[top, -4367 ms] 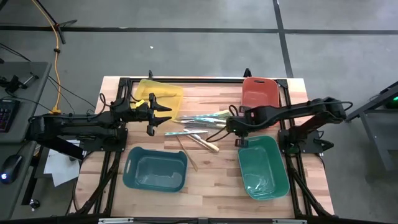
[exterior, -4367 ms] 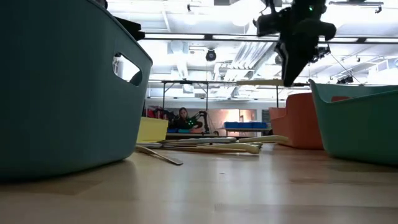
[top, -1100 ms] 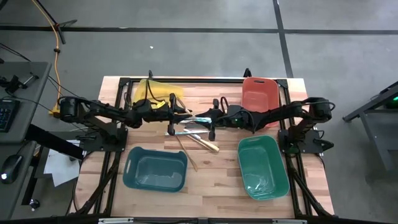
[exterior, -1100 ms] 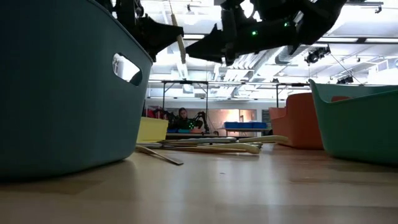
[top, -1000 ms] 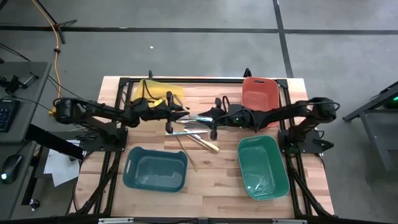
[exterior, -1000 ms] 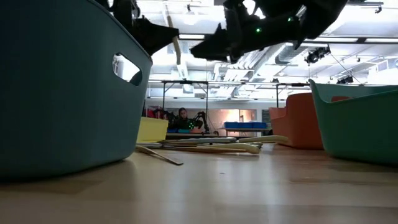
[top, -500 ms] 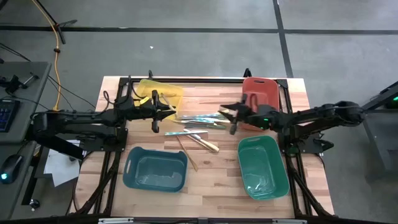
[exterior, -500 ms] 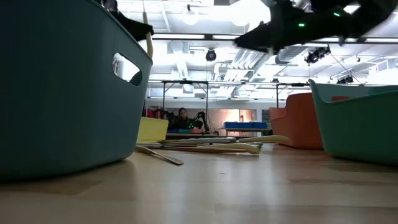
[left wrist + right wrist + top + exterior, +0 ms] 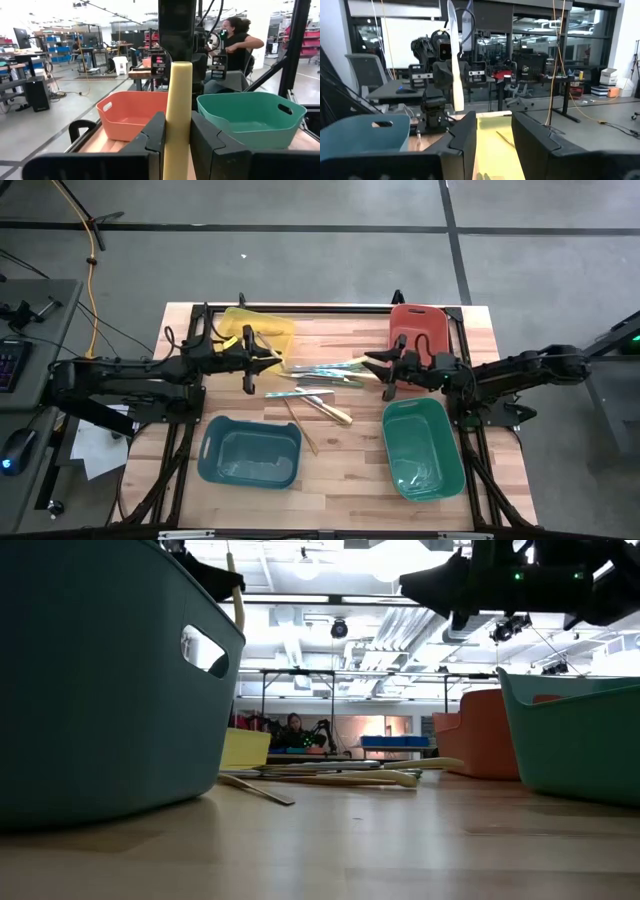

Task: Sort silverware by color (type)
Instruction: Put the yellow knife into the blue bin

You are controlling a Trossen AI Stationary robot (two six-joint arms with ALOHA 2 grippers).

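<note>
Holding a cream-yellow utensil (image 9: 179,115) upright between its fingers, the left gripper (image 9: 262,360) hangs just beside the yellow bin (image 9: 262,328), which already has one utensil inside. The right gripper (image 9: 385,372) hovers at the left edge of the red bin (image 9: 418,326), jaws spread and empty. Most of the silverware (image 9: 318,380) lies piled mid-table, so sorting looks barely begun; the blue bin (image 9: 248,452) appears empty.

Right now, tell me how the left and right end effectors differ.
The left end effector is shut on a cream-yellow utensil; the right end effector is open and empty. The left one hangs by the yellow bin, the right one by the red bin. Both are raised above the table.
</note>
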